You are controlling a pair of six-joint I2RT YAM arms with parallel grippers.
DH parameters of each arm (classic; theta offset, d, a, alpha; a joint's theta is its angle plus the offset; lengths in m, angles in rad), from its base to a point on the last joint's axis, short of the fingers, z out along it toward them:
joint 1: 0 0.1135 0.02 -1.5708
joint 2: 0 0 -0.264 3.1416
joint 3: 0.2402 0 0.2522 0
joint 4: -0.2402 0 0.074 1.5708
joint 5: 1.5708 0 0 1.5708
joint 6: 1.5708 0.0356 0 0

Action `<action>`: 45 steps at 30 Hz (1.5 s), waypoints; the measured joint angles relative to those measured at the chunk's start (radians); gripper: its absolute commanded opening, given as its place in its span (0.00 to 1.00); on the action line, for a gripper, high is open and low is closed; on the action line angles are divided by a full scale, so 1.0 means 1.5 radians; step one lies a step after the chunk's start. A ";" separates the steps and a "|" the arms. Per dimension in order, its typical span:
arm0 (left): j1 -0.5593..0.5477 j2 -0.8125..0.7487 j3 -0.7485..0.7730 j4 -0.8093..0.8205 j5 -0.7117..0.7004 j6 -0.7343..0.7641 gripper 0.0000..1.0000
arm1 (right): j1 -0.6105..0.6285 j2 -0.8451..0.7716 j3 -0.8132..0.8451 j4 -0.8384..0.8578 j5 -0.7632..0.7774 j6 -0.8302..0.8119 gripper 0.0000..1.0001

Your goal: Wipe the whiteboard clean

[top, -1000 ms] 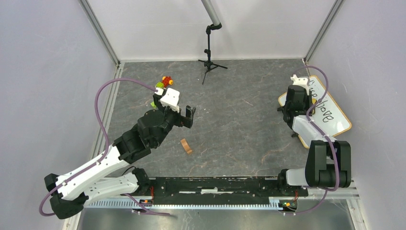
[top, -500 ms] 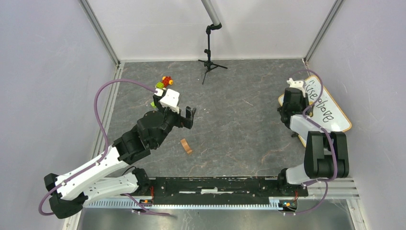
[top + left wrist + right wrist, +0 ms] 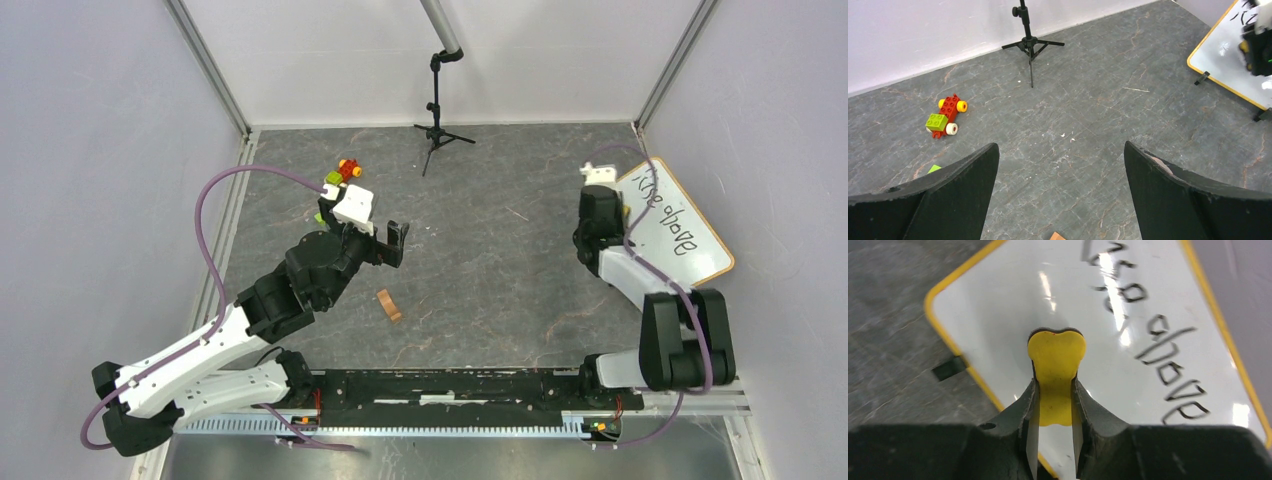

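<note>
The whiteboard (image 3: 690, 240) lies at the table's right side, white with a tan-yellow frame and dark handwriting across it. In the right wrist view the whiteboard (image 3: 1008, 310) fills the frame, its writing on the right half. My right gripper (image 3: 1054, 384) is shut on a yellow eraser (image 3: 1056, 355) whose rounded end sits over the board's bare white part, left of the writing. From above, the right gripper (image 3: 600, 205) hangs at the board's upper-left edge. My left gripper (image 3: 390, 242) is open and holds nothing, mid-table, far from the whiteboard (image 3: 1223, 50).
A red, green and yellow brick car (image 3: 345, 170) and a loose green brick (image 3: 934, 169) lie left of centre. A black tripod stand (image 3: 438, 125) rises at the back. A small tan block (image 3: 388, 304) lies near the left gripper. Grey walls close in on both sides.
My right gripper has slid with the eraser toward the board's far upper-left corner, uncovering more of the handwriting. The left arm has not moved.
</note>
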 measured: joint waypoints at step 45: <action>-0.010 0.000 0.000 0.003 -0.005 0.001 1.00 | -0.093 -0.030 0.105 -0.005 0.016 -0.003 0.23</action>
